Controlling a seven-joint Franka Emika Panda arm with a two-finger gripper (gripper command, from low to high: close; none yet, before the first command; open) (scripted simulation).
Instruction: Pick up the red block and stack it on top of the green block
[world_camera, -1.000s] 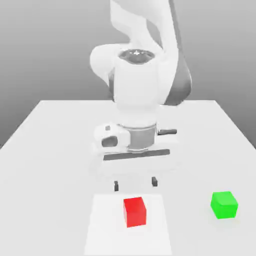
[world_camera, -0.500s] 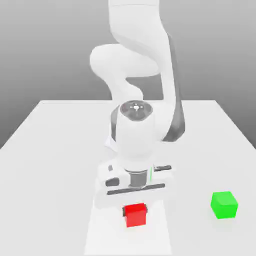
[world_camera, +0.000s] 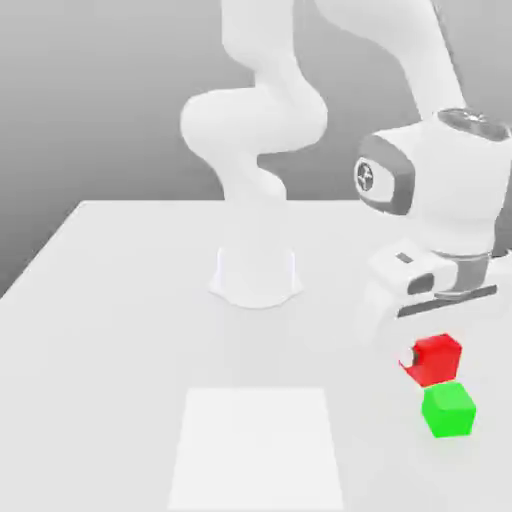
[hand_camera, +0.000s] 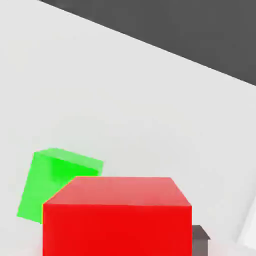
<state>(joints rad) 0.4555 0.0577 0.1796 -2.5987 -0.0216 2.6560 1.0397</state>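
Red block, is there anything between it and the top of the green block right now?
Nothing visible. The red block, held in the gripper, hangs just above the green block, whose top face looks bare; only open air separates them.

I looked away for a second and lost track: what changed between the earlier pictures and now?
The gripper came down on the red block, shut its jaws on it, lifted it off the pale square and carried it toward the exterior view's right, where it now hangs just above the green block. The green block and the pale square stayed where they were.
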